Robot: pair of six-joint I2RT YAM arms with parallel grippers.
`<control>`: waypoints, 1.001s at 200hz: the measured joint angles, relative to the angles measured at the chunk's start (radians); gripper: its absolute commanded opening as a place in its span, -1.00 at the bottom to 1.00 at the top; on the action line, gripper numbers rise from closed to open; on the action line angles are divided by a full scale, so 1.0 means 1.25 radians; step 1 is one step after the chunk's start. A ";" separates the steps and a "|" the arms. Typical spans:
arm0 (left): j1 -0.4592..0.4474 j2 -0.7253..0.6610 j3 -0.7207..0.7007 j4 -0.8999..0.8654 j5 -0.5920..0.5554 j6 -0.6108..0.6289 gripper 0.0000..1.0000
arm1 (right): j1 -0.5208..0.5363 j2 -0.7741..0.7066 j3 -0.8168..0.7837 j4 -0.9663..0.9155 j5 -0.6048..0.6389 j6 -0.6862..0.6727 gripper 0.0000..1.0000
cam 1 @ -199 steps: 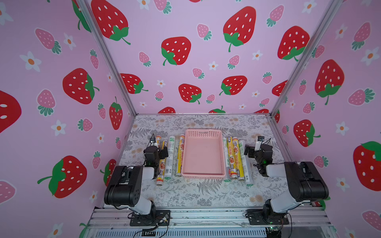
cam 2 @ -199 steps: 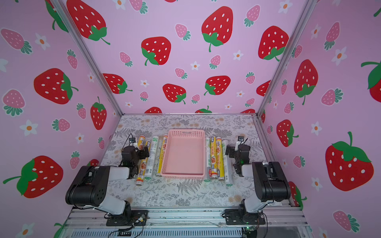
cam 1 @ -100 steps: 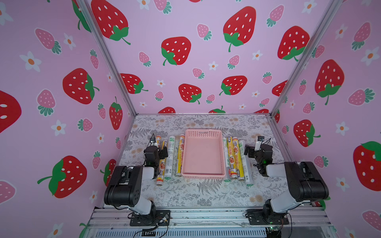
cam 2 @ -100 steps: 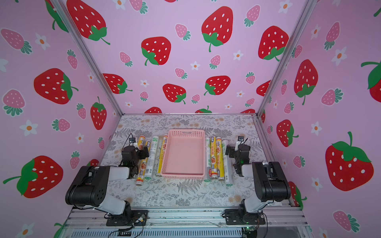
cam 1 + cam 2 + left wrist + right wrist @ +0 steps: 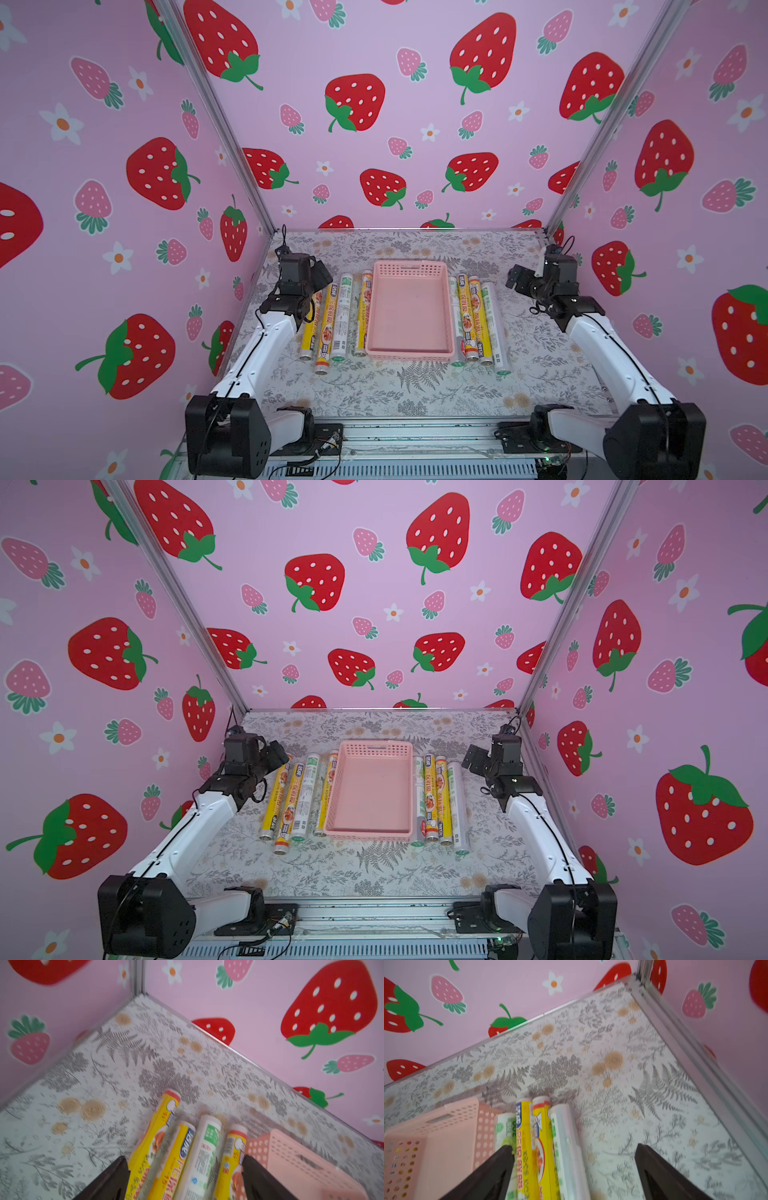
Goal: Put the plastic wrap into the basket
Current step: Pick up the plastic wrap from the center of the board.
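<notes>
Within the last second both arms have been stretched forward from a folded pose. The left hand (image 5: 184, 1157) is spread, empty, above four plastic wrap rolls (image 5: 326, 324) lying on the counter (image 5: 415, 386) left of the basket (image 5: 409, 268). The right hand (image 5: 574, 1146) is spread over the other four. The basket is empty, so a first grasp is judged imminent.

Count them up: five yellow rolls (image 5: 326, 328) of plastic wrap, three white rolls (image 5: 343, 316), eight altogether, and just one pink basket (image 5: 409, 271).
</notes>
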 measured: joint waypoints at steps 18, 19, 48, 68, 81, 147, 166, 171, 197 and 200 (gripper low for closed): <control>-0.040 0.003 0.009 -0.089 0.067 -0.010 0.78 | 0.002 -0.028 -0.029 -0.094 -0.038 0.038 0.72; -0.042 0.003 0.009 -0.093 0.070 -0.011 0.78 | 0.002 -0.030 -0.030 -0.097 -0.041 0.040 0.72; -0.098 -0.010 0.008 -0.165 0.181 -0.018 0.74 | 0.016 -0.065 -0.093 -0.175 -0.098 0.082 0.65; -0.120 -0.028 0.001 -0.168 0.233 -0.023 0.74 | 0.024 -0.060 -0.121 -0.200 -0.118 0.097 0.48; -0.135 -0.034 -0.006 -0.167 0.251 -0.027 0.74 | 0.026 -0.042 -0.127 -0.209 -0.128 0.103 0.43; -0.189 -0.025 -0.020 -0.168 0.269 -0.035 0.74 | 0.036 0.016 -0.139 -0.206 -0.157 0.106 0.42; -0.196 -0.023 -0.020 -0.168 0.265 -0.035 0.74 | 0.041 0.033 -0.139 -0.199 -0.160 0.103 0.43; -0.197 -0.022 -0.020 -0.167 0.265 -0.035 0.74 | 0.042 0.040 -0.139 -0.198 -0.159 0.102 0.43; -0.202 -0.009 -0.020 -0.167 0.263 -0.035 0.74 | 0.045 0.081 -0.139 -0.192 -0.153 0.097 0.43; -0.203 -0.007 -0.020 -0.167 0.263 -0.035 0.74 | 0.046 0.086 -0.139 -0.190 -0.152 0.097 0.43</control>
